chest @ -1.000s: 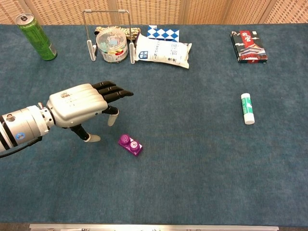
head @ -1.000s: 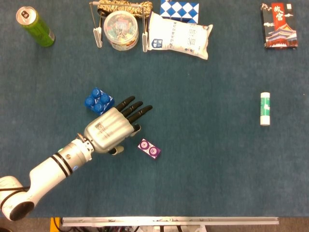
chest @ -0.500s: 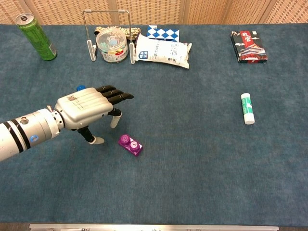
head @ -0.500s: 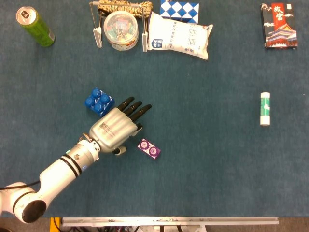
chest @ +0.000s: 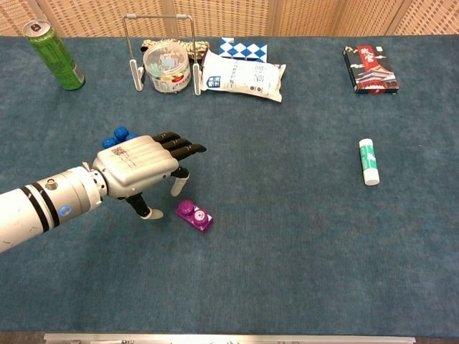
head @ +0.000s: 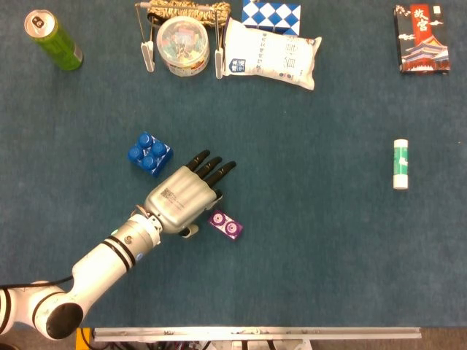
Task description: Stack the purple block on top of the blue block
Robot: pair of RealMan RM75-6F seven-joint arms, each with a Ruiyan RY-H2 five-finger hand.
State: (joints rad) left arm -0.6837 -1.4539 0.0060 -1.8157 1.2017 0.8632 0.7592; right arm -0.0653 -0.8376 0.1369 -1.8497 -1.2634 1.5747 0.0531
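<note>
The purple block (head: 225, 224) (chest: 194, 215) lies flat on the blue cloth, studs up. My left hand (head: 186, 198) (chest: 147, 163) hovers just left of it, palm down, holding nothing; its fingers stretch forward and its thumb hangs down close to the block's left end. The blue block (head: 149, 153) stands behind the hand to the left; in the chest view only its studs (chest: 115, 136) peek over the hand. My right hand is not visible in either view.
Along the far edge stand a green can (head: 53, 39), a round clear tub (head: 183, 45) inside a wire stand, a white pouch (head: 271, 59) and a blue-white checkered box (head: 271, 13). A dark box (head: 421, 39) and a white-green tube (head: 399, 163) lie on the right.
My left hand has moved right and nearer, closing on the purple block and uncovering the blue block behind it. Neither block has moved.
</note>
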